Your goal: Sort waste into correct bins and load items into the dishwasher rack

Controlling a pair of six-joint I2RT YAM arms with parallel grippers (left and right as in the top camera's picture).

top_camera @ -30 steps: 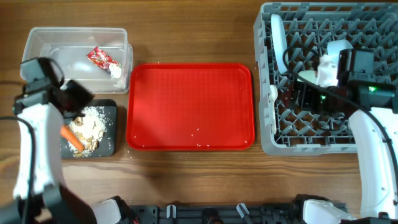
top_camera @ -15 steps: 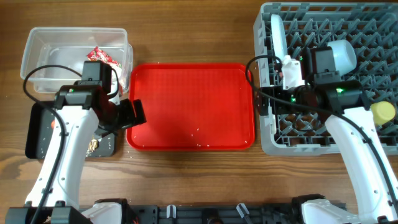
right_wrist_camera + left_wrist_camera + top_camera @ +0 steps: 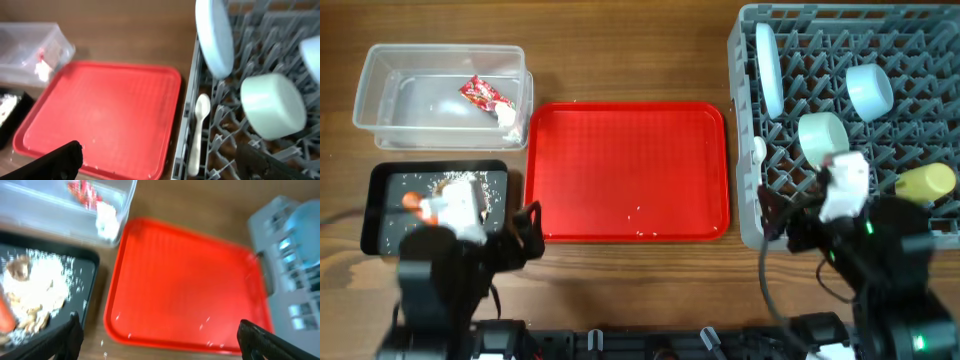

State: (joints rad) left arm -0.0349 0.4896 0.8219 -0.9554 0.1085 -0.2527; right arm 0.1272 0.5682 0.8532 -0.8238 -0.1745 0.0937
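The clear tub (image 3: 380, 75) holds the red-and-white wrapper (image 3: 483, 93) and the white tissue (image 3: 507, 116). The black tray (image 3: 380, 215) holds the carrot (image 3: 411, 201) and beige scraps (image 3: 460, 184). The grey rack (image 3: 880, 30) holds the upright plate (image 3: 769, 68), two bowls (image 3: 869, 88) (image 3: 822, 132), the yellow cup (image 3: 926, 182) and the white spoon (image 3: 758, 150). My left gripper (image 3: 525, 228) (image 3: 162, 345) is open and empty, above the red tray's front left edge. My right gripper (image 3: 780, 222) (image 3: 162, 165) is open and empty, by the rack's front left corner.
The flat red tray (image 3: 625, 170) lies between the bins and the rack, with only a few crumbs on it. It also shows in the left wrist view (image 3: 190, 280) and the right wrist view (image 3: 105, 115). The spoon (image 3: 197, 130) lies along the rack's left wall.
Both arms have drawn back toward the table's front edge. The left one has left the black tray, the right one has risen above the rack. A bowl and the yellow cup now show in the rack.
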